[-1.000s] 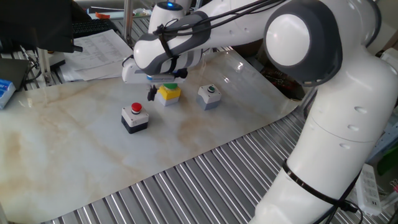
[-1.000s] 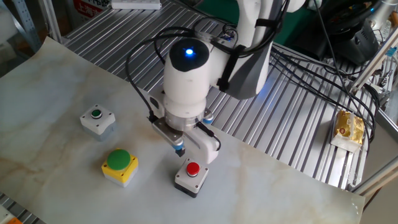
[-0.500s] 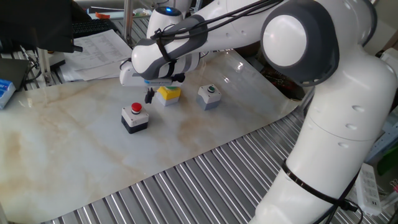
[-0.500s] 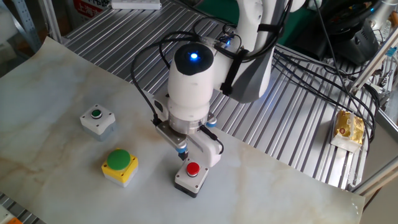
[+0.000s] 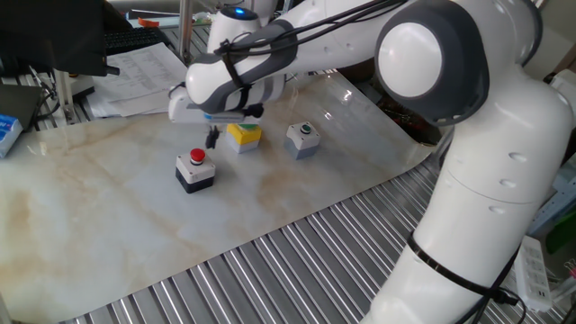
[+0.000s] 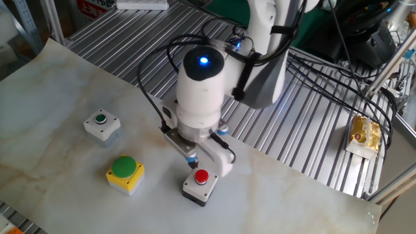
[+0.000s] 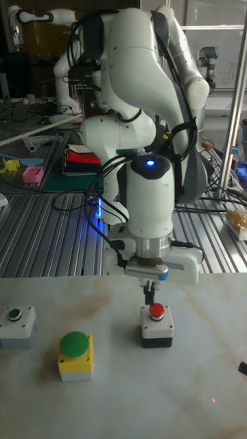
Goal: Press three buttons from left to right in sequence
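1. Red button (image 5: 196,157) on its white-topped black box (image 5: 195,176): leftmost of the row in one fixed view, standing flat on the marbled surface (image 5: 108,225). Cap is a small raised dome, hard plastic by the look. No grasp is needed. The place to act is the centre of the cap, straight down.
2. Judged handling: the box looks light and unfixed, and the surface looks smooth, so an off-centre or slanted push could tip or skid it. A short vertical press should hold it put.
3. Green button (image 6: 123,166) on the yellow box (image 6: 125,179): middle of the row, a broader mushroom cap and an easier target. Likely just as light.
4. Small dark-green button (image 6: 100,119) on the grey box (image 6: 102,127): far end of the row, well apart from the red one. The cap is tiny and nearly flush, so it calls for the most careful centring.
5. End effector (image 7: 147,295): hangs just above and slightly behind the red button, tip near the box's back edge, not visibly touching. Finger state: shut, with no gap between the tips.
6. Judgement: first press not yet made.
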`<state>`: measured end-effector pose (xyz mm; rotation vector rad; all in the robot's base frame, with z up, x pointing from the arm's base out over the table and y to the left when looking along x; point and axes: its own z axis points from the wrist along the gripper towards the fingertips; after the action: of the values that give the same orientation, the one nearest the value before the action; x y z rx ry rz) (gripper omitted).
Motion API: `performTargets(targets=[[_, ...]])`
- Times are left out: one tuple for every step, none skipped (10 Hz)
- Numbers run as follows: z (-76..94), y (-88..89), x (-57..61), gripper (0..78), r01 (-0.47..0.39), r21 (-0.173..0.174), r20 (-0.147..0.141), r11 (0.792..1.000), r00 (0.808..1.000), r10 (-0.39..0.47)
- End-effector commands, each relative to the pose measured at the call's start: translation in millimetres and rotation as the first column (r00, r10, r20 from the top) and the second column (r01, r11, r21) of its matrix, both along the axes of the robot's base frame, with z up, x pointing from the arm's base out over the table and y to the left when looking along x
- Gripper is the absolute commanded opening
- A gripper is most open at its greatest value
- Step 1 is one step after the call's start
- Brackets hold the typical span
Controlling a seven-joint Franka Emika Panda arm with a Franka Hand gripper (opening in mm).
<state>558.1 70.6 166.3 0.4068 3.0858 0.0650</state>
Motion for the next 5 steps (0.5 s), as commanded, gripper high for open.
performTargets(targets=[[1.4,8.9,1.2,1.1,0.014,0.0,0.005,1.0,1.0,-0.014],[1.5,9.1,1.1,1.1,0.016,0.0,0.005,1.0,1.0,-0.016],[0.6,9.3,1.3,1.1,0.017,0.001,0.007,1.0,1.0,-0.017],[-1.4,9.8,1.9,1.1,0.017,0.0,0.009,1.0,1.0,-0.017],[-2.9,10.5,2.0,1.1,0.018,-0.001,0.012,1.0,1.0,-0.018]])
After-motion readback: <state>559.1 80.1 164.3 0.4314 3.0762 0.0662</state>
